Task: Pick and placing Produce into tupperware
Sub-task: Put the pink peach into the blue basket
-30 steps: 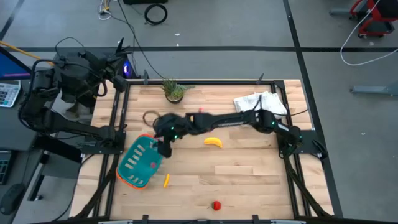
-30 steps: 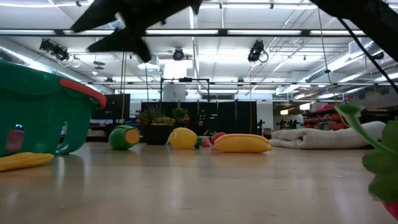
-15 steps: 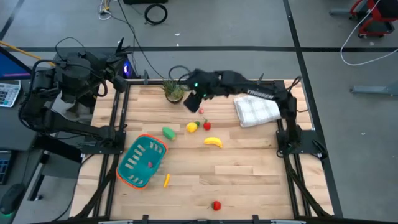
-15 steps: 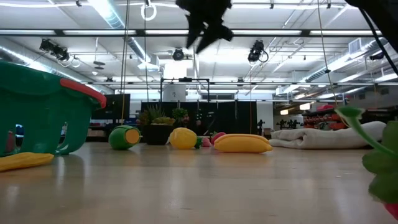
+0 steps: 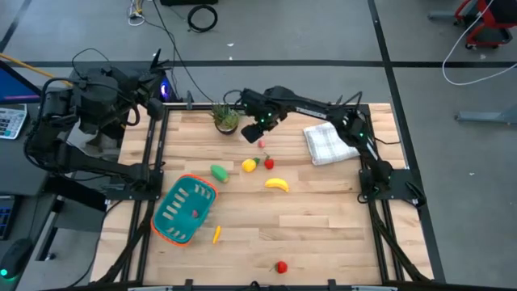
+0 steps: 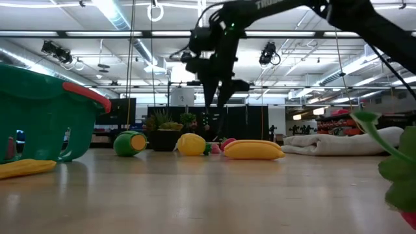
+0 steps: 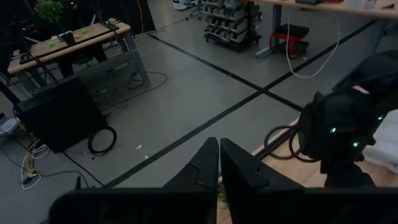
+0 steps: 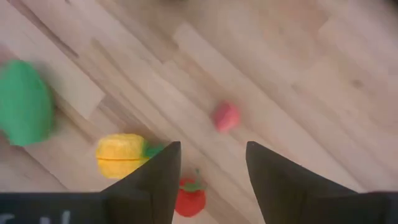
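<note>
Right gripper (image 5: 252,133): fingers spread apart, nothing between them, touching nothing. Hangs above the table near the potted plant (image 5: 226,118), over the far side of the board.
Right gripper, wrist view: small pink-red piece (image 8: 226,116) shows in the gap between the fingers, down on the wood, clearly below them.
Left gripper (image 7: 219,163): fingers pressed together, empty, parked off the table's left edge, pointing out over the floor.
Writing: white letters on the right arm in the low view, partly cut off, not fully readable.
Lemon (image 5: 250,165): near the gripper, toward the table middle, small red piece (image 5: 269,163) just beside it.
Green piece (image 5: 219,171): beside the lemon, on the basket side.
Banana (image 5: 277,184): a bit further out from the lemon.
Tupperware (image 5: 164,224): teal basket, orange rim, front-left, well apart from the right gripper.
Thin yellow-orange piece (image 5: 216,234): on the wood just beside the basket.
Strawberry-like red piece (image 5: 281,266): near the front edge.
Folded cloth (image 5: 329,143): under the right arm.
</note>
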Available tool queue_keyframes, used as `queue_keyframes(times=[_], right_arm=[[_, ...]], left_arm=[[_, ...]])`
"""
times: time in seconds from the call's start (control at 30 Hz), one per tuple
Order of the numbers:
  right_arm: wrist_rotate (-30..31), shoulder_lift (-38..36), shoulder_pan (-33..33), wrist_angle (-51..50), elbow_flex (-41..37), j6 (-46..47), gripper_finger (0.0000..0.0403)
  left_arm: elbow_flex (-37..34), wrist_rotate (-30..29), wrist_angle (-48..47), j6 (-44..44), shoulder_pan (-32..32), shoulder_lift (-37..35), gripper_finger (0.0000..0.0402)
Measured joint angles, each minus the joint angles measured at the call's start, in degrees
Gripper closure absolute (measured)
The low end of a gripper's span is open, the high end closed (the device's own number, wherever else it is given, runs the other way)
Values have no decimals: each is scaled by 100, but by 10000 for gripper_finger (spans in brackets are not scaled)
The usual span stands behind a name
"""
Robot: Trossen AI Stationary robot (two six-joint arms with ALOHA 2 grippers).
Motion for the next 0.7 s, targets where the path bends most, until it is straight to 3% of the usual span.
queue_keyframes(times=[0.4,0.7], right_arm=[[251,766,349,41,2,-20,215],[1293,696,426,103,0,-156,215]], left_arm=[[0,-2,-96,-2,1,0,376],[0,-2,-96,0,2,0,385]])
